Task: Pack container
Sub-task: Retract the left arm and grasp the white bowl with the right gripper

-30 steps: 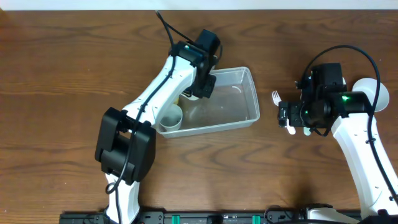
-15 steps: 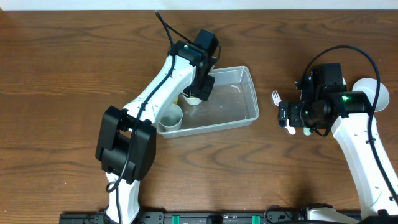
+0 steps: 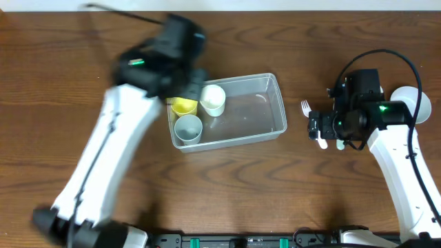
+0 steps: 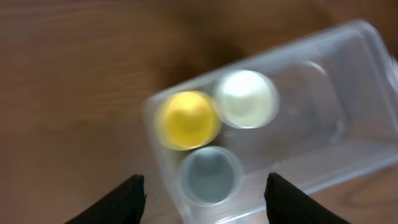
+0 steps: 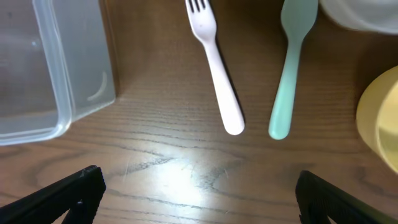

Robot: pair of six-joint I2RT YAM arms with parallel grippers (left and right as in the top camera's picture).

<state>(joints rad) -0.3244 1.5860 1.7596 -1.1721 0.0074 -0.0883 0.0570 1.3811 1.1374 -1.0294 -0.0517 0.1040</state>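
Three small round cups [image 3: 213, 99] sit packed in the left end of the clear rectangular plastic tub [image 3: 256, 114] at mid-table, left gripper [image 4: 203, 183] and right gripper [image 5: 199, 176] both wide and empty — next, probably, the right one must drop onto the white plastic fork [image 5: 214, 68].

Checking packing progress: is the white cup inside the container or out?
Inside. The white cup stands upright within the container, beside the yellow cup and grey cup.

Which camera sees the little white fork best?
The right wrist view: the white fork shows large and sharp, tines to handle end. Overhead it is tiny and mostly hidden, only the tines and handle end peeking out. The left wrist view misses it.
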